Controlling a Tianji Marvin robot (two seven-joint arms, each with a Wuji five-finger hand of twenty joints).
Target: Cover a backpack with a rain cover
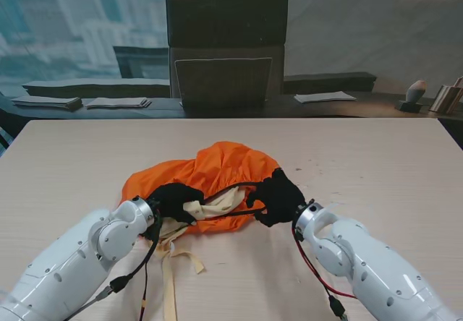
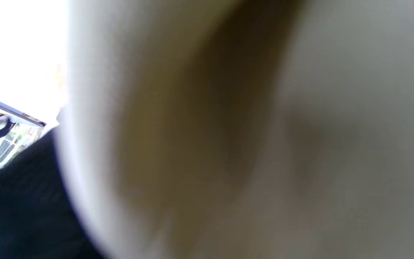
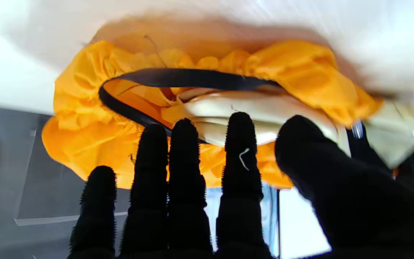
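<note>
**Orange cover draped over the cream backpack, both hands at its open edge**

Your rain cover lies bunched over the backpack in the middle of the desk, its orange fabric covering the side farther from you. The side nearer to you is open, and cream fabric shows there. A black elastic band runs along that open edge between your two hands.

Your left hand sits on the left end of the opening, fingers curled around cream and orange fabric. Its wrist view is filled with blurred cream cloth, so you cannot tell how firm that hold is.

Your right hand is at the right end. In the right wrist view its fingers reach up side by side against the cream panel and the band, with the thumb held apart from them; it is only part closed at the cover's edge.

Cream straps trail toward you across the desk. A chair stands behind the far edge.
</note>
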